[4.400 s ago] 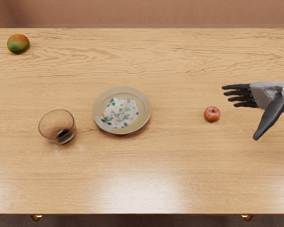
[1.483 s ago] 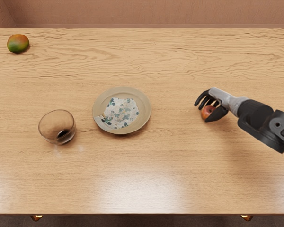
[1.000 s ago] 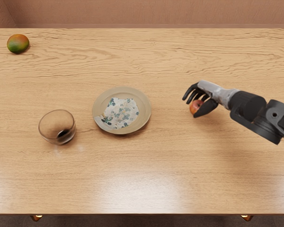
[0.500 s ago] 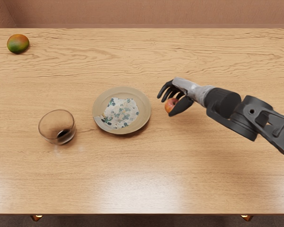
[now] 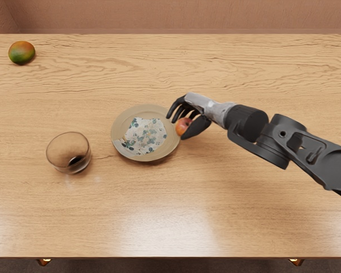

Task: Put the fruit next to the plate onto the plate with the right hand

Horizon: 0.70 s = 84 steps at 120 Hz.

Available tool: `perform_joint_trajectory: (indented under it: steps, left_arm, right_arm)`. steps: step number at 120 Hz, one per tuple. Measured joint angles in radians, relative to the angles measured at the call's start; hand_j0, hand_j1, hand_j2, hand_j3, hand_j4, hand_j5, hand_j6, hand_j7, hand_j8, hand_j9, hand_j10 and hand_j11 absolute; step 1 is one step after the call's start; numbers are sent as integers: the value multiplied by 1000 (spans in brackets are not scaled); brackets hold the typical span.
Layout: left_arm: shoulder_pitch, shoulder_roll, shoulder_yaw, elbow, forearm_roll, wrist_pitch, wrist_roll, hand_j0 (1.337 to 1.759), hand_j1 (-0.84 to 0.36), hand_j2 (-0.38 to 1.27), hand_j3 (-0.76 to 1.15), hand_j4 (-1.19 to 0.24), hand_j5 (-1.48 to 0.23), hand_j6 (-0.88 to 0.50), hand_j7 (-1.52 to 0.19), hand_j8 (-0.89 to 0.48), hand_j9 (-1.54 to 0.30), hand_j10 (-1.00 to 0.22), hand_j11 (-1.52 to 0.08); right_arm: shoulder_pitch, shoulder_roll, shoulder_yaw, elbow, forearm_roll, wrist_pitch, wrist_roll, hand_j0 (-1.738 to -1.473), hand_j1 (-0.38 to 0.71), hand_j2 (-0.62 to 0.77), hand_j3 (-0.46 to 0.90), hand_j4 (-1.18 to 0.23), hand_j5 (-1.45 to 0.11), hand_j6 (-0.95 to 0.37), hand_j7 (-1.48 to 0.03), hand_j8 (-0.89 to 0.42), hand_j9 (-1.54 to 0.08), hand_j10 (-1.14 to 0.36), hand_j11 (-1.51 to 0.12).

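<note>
Carrying the fruit across looks to be the step in hand, and it seems nearly done. Far off to the hand's left, toward the back of the desk (image 5: 170, 216), lies a green-and-orange mango (image 5: 21, 52), well apart from the work. Closer, to the hand's left and a little toward the front, stands a glass bowl (image 5: 68, 152). Just left of the hand is the plate (image 5: 116, 133), its right rim close beside the fingertips. The fruit, a small red apple (image 5: 183, 125), sits on the palm side of the right hand (image 5: 188, 114), at that right rim and not yet over the patterned middle. The fingers curl over the apple from above and the thumb closes in beneath it. Whether the apple is clear of the rim I cannot tell. The arm reaches in from the right edge.

The next move probably calls for a short carry further left, a gentle lowering over the plate's centre, and only then a loosening of the fingers, since a round fruit let go at the rim could roll off.
</note>
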Motion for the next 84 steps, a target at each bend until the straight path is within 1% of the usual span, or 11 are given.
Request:
perform_joint_trajectory:
  steps: [13,55,84]
  left_arm:
    - [0,0,0,0,0,0,0,1658,335,2,0,-12,-15,-13,-15,-12,-15,-12,-15]
    - [0,0,0,0,0,0,0,1658,335,2,0,-12,-15,-13,-15,-12,-15,-12,-15]
    - [0,0,0,0,0,0,0,1658,335,2,0,-12,-15,-13,-15,-12,-15,-12,-15]
  right_arm:
    - [5,16,-3,-1,-2,0,0,-1657,262,79,0,-582,-765,-585,-760,-428,-767,-470,-763]
    - [28,96,-47,-44,-11,-7,0,-1657,267,82,0,-583,-764,-585,-761,-422,-769,-461,-764]
    - [30,113,-71,-59,-13,-10,0,-1657,266,75,0,-582,-764,-584,-760,-419,-768,-456,-763]
